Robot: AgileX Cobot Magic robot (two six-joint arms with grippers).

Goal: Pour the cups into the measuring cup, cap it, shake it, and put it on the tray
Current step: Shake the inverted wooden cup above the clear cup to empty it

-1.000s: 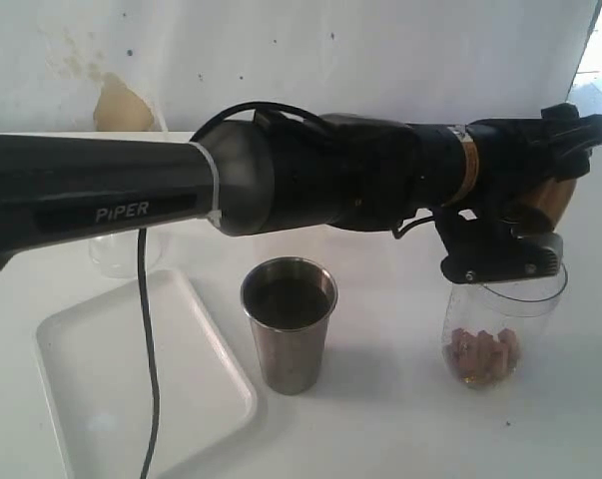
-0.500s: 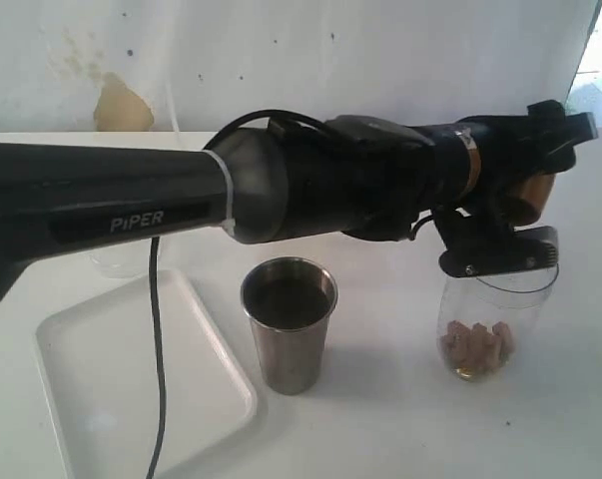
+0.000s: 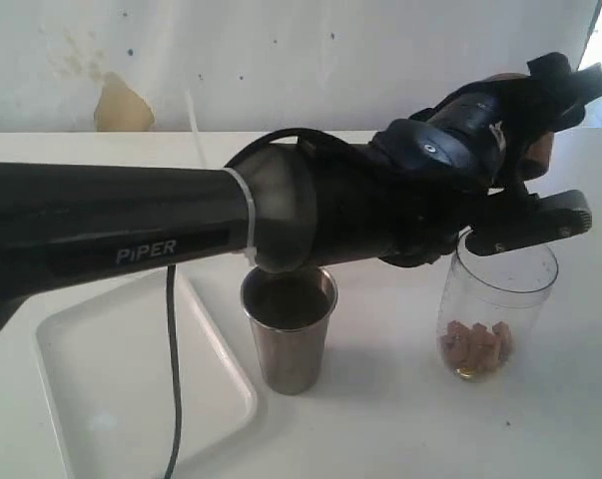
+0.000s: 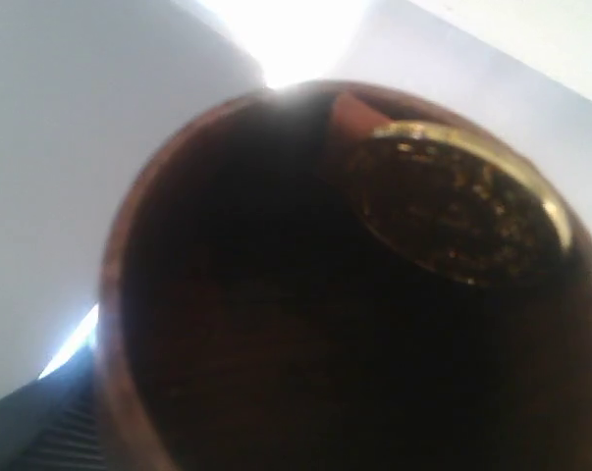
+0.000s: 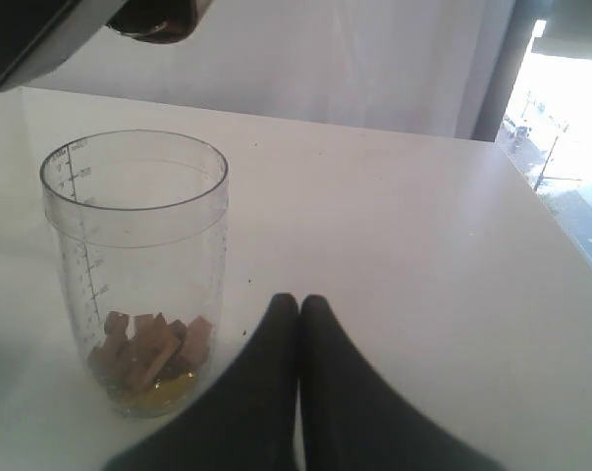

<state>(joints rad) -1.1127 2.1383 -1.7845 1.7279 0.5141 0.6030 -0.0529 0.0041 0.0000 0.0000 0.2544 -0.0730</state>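
Exterior view, left to right: the white tray [image 3: 131, 399] lies flat on the table, well apart from both sets of fingers. Just beside its rim stands the brushed-steel tumbler [image 3: 289, 334], upright under the long black left arm [image 3: 131, 215], which reaches across the scene. Further right the clear measuring cup [image 3: 495, 314] stands upright on the table, with brown chunks [image 3: 475, 344] and a little yellowish liquid at its bottom. It sits below the left gripper [image 3: 550, 100], apart from it. The left fingers are clamped around the small brown wooden cup [image 3: 538, 152], held in the air above the measuring cup's rim.

The left wrist view looks straight into the wooden cup [image 4: 276, 324]. Its dark brown inside fills the picture, and a golden, glistening patch [image 4: 453, 211] shows deep within. The fingers themselves cannot be made out there.

In the right wrist view the right gripper [image 5: 297, 334] has its two black fingers pressed together, holding nothing. The measuring cup [image 5: 138, 265] stands near them, to one side, untouched, with printed scale marks on its wall.
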